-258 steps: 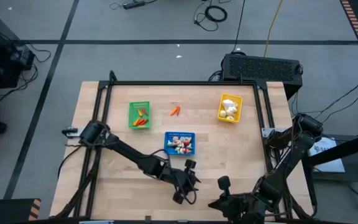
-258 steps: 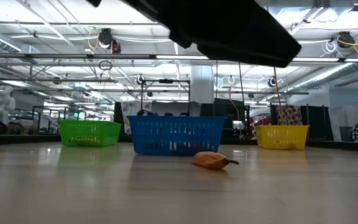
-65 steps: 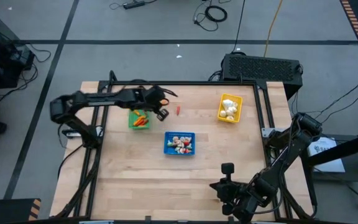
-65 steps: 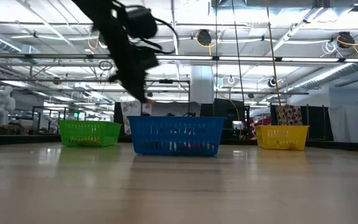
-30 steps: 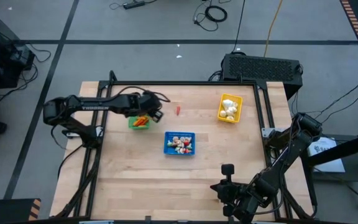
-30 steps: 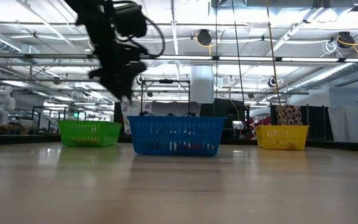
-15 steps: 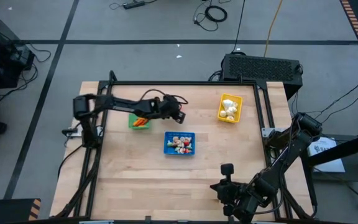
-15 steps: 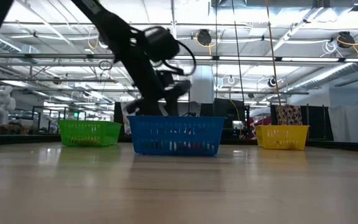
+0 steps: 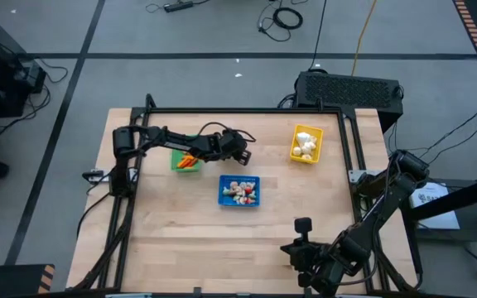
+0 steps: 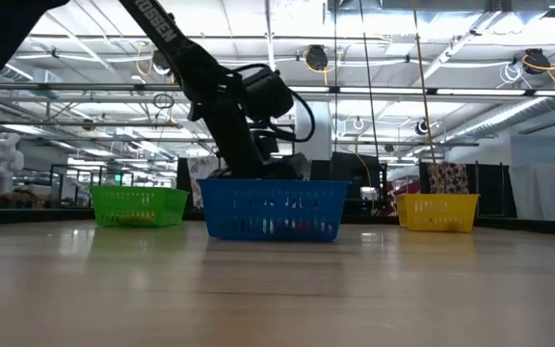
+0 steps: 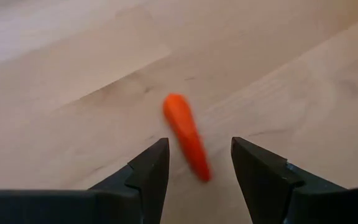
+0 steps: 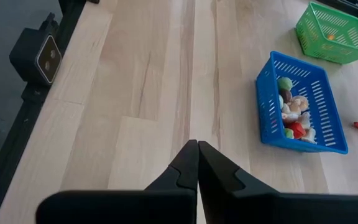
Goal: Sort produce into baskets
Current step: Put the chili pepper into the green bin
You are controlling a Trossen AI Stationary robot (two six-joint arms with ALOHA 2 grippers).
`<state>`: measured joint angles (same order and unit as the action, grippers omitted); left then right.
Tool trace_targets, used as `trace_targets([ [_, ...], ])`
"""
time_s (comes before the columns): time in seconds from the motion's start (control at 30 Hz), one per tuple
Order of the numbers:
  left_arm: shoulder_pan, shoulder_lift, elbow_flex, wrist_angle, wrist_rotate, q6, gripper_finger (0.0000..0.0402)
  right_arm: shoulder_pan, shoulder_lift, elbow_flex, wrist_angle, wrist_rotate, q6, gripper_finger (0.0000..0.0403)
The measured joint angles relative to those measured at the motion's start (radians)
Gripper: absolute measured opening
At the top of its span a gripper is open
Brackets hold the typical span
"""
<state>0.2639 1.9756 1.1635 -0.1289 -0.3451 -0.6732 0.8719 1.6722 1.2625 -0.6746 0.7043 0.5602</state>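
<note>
Left tool (image 11: 197, 163) open — straddling carrot (image 11: 186, 135).

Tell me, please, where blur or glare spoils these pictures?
Left wrist view: the orange carrot between the open left gripper is soft and smeared. Low view: bright ceiling lights glare, leaving the arm a dark silhouette above the blue basket. High view: evenly lit, no harsh shadows.

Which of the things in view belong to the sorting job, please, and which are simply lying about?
Job: loose orange carrot piece on the table between the open left gripper fingers; green basket; blue basket; yellow basket.

Lying about: black box beyond the table; floor cables; right gripper, shut, waiting at the near edge.
</note>
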Motion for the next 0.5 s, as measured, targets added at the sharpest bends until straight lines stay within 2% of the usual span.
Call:
trace_targets([
  [0.17, 0.003, 0.003, 0.0, 0.018, -0.029, 0.0, 0.018, 0.0, 0.0, 0.0, 0.0, 0.0, 0.003, 0.0],
  [0.5, 0.012, 0.067, 0.001, 0.059, -0.003, 0.0, 0.018, 0.0, 0.0, 0.0, 0.006, 0.0, 0.002, 0.0],
])
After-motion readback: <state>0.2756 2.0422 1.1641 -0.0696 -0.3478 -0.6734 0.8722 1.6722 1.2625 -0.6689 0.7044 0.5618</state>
